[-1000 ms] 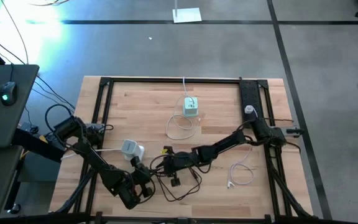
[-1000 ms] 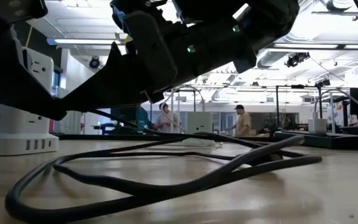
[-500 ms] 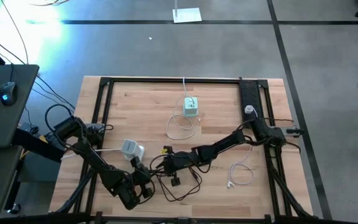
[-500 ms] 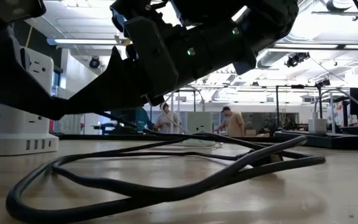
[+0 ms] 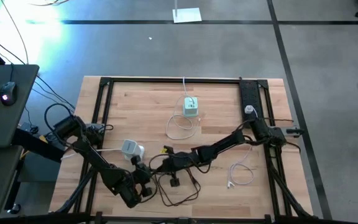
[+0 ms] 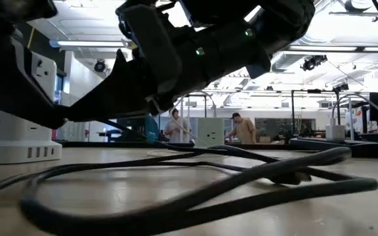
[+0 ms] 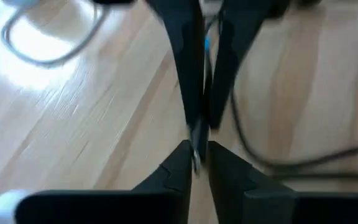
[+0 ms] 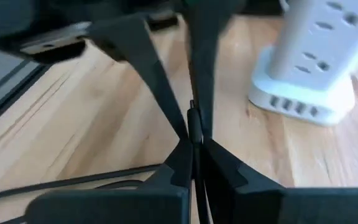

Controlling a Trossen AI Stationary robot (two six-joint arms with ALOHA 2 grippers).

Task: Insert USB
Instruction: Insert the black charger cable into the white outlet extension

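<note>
A black USB cable (image 5: 178, 190) lies in loose loops on the wooden table (image 5: 142, 106) at about six o'clock from its centre, and one strand runs up into the right gripper (image 8: 194, 140), whose fingers are pressed together on it. In the right wrist view that strand sits pinched at the fingertips, with the white power strip tower (image 8: 316, 59) standing close behind, its row of USB ports facing the camera. From overhead, the tower (image 5: 131, 149) is at roughly nine o'clock from the right gripper (image 5: 166, 163). The left gripper (image 5: 143, 185) hangs at about seven o'clock from the right one, its fingers (image 7: 188, 134) nearly together around something thin; what it is cannot be made out. A white cube charger (image 5: 191, 106) with its white cord sits well apart at twelve o'clock, and another white cable (image 5: 240, 173) lies at three o'clock.
</note>
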